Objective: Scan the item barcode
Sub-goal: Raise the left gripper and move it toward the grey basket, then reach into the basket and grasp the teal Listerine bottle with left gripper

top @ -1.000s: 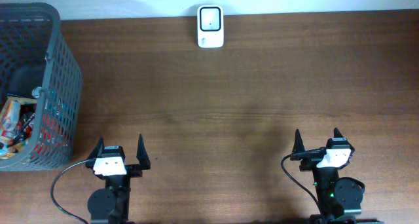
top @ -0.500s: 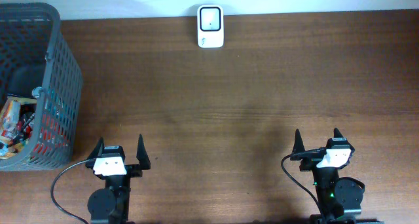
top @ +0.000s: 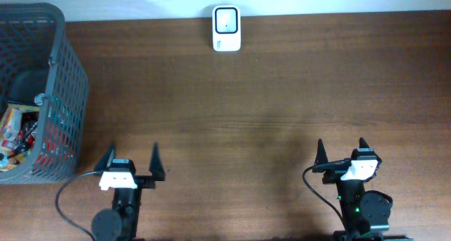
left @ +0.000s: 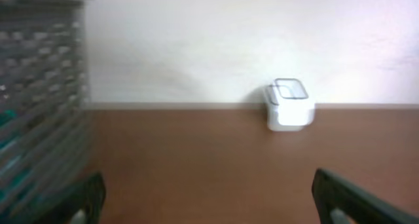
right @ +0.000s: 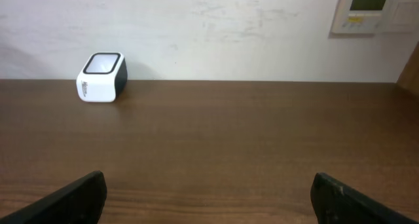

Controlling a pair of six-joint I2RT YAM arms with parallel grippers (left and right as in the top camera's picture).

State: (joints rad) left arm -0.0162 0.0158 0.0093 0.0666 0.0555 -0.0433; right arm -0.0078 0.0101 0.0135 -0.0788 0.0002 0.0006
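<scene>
- At twelve o'clock on the table [top: 246,107], hard against the far edge, I see the scanner [top: 226,28]: a white box with its window turned upward.
- At nine o'clock stands the basket [top: 67,93], grey mesh. Packets [top: 17,132] lie inside it, and I cannot make out a barcode on any of them.
- At seven o'clock is my left gripper [top: 132,158], fingers spread wide with nothing between them.
- At five o'clock is my right gripper [top: 341,146], also spread wide and holding nothing.
- My left wrist view is blurred. It shows the basket at nine o'clock and the scanner just right of centre, by the wall.
- My right wrist view has the scanner at ten o'clock and a wall panel [right: 370,8] at one o'clock.
- Neither gripper touches the basket or the scanner.
</scene>
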